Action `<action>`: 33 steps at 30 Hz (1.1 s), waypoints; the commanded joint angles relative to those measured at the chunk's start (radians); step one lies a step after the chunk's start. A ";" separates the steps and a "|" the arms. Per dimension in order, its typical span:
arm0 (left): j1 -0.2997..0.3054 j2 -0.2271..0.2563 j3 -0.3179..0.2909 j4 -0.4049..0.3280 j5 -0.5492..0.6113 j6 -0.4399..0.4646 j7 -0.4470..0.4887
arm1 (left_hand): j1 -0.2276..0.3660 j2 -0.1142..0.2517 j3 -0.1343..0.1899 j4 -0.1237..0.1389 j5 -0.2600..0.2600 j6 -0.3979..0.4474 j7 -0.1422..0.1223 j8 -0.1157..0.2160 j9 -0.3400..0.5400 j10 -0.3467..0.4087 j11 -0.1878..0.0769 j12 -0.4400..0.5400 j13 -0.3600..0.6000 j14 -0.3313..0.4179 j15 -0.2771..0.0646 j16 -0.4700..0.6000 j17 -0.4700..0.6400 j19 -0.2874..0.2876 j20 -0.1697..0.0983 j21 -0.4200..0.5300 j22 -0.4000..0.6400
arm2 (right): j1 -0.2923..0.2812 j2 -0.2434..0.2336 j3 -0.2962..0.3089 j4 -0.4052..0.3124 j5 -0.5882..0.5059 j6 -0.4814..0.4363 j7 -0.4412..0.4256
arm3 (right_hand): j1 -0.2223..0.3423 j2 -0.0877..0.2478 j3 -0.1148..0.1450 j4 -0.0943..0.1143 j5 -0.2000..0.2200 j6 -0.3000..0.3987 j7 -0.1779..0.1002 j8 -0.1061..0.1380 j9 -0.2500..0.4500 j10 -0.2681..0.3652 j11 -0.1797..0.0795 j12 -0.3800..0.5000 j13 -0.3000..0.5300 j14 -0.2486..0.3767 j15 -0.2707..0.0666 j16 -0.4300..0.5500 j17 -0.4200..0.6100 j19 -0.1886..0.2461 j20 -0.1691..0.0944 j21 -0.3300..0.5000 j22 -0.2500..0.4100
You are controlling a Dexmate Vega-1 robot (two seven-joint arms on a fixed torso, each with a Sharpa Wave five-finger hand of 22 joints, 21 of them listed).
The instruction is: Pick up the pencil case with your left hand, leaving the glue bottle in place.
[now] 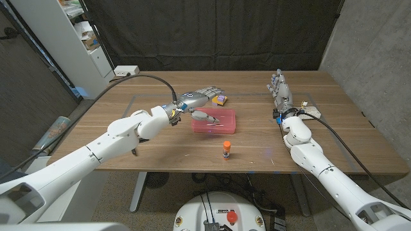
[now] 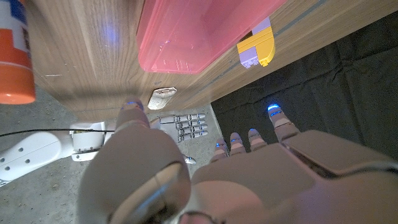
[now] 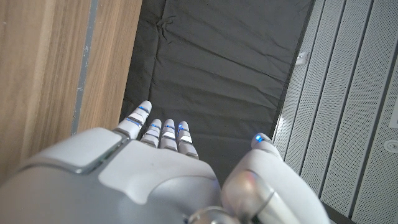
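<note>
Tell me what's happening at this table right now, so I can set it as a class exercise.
A two-armed robot is reaching its left robot hand over a pink pencil case lying mid-table. Its fingers are spread and it holds nothing yet. A glue bottle with an orange cap stands upright nearer the robot, apart from the case. The right robot hand waits open at the table's right side.

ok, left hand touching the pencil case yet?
Apart. The left wrist view shows the left hand with fingers spread and open space between its fingertips and the pink pencil case; nothing is held.
</note>
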 commanded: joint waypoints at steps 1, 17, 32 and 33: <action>-0.019 0.020 -0.003 -0.017 0.000 0.015 -0.061 | 0.014 -0.005 -0.007 -0.003 0.008 -0.012 0.004 -0.002 0.002 -0.071 0.010 0.006 0.002 -0.025 0.009 0.004 0.004 0.015 0.001 0.007 0.002 | -0.004 0.007 0.001 -0.012 -0.006 -0.009 -0.026 | 0.007 0.000 -0.003 -0.001 0.003 0.003 -0.003 0.007 0.005 -0.003 0.001 0.001 0.004 -0.003 0.003 0.004 0.004 0.001 -0.002 0.007 0.005; -0.034 0.033 0.012 -0.023 0.032 0.012 -0.118 | 0.026 -0.003 -0.020 -0.001 0.012 -0.017 0.005 0.000 0.002 -0.080 0.013 0.011 0.005 -0.030 0.011 0.008 0.005 0.036 0.002 0.003 0.000 | 0.027 0.022 -0.006 0.015 -0.006 -0.012 -0.020 | 0.009 0.000 -0.006 -0.003 0.003 0.001 -0.004 0.006 0.005 -0.003 0.000 0.001 0.004 -0.002 0.005 0.004 0.004 0.000 0.000 0.007 0.005; -0.090 -0.008 0.054 0.033 0.031 -0.032 -0.165 | 0.030 -0.003 -0.031 0.001 0.014 -0.012 0.005 0.003 0.002 -0.077 0.010 0.017 0.006 -0.025 0.008 0.012 0.005 0.050 0.002 -0.001 -0.001 | 0.030 0.030 -0.001 0.030 0.006 0.001 -0.012 | 0.011 0.001 -0.008 -0.005 0.004 0.000 -0.005 0.005 0.005 -0.005 0.001 0.001 0.004 0.000 0.007 0.005 0.004 0.000 0.000 0.008 0.005; -0.093 -0.010 0.058 0.036 0.034 -0.032 -0.168 | 0.030 -0.003 -0.031 0.002 0.014 -0.012 0.005 0.003 0.002 -0.076 0.011 0.017 0.006 -0.024 0.008 0.012 0.005 0.050 0.002 -0.001 -0.001 | 0.030 0.030 0.000 0.030 0.007 0.001 -0.011 | 0.011 0.001 -0.008 -0.005 0.004 0.001 -0.004 0.006 0.005 -0.005 0.001 0.001 0.004 0.000 0.007 0.005 0.004 0.000 0.001 0.008 0.005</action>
